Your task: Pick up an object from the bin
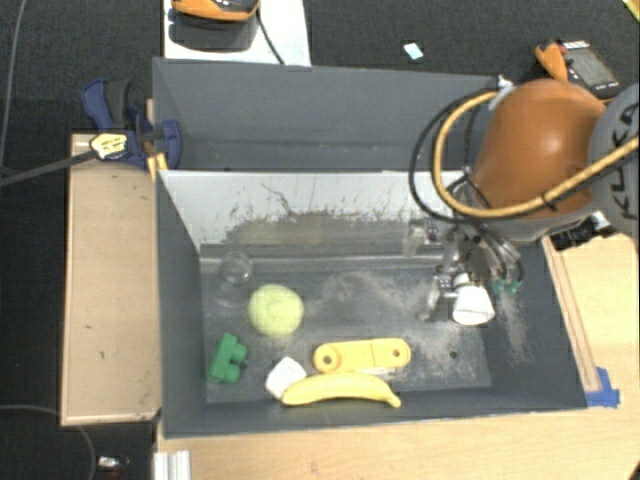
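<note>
The ball [275,310] lies left of centre in the bin [350,290], a block [227,359] before it, leftward. Along the front lies the banana [341,392], a flat piece [362,355] just behind it, a small chunk [284,375] at its left end. Far right, a lump [474,308] sits beside the gripper [450,296], perhaps touching.

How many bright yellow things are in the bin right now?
2: a banana at the front of the bin, and a flat piece with holes just behind it. The ball is paler, greenish. The arm may hide more.
</note>
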You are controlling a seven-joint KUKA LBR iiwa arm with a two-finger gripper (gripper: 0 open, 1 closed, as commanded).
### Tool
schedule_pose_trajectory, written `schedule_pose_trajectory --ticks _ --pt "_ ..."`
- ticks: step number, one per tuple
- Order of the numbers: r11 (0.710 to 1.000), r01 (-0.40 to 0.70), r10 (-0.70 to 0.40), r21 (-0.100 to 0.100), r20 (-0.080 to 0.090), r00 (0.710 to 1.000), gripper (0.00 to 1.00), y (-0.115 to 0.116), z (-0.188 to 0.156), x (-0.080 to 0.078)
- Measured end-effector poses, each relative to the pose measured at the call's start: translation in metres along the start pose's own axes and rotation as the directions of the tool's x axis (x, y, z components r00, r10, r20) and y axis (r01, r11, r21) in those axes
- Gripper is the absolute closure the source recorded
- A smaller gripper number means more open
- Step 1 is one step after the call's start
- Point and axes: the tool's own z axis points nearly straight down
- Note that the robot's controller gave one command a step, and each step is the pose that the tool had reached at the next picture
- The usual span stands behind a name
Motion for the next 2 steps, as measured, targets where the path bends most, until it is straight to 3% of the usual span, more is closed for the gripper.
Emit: schedule_pose_trajectory --ticks 2 --pt "1.000 0.004 -0.004 0.000 0.000 1.000 0.00 0.0009 0.0021 0.0005"
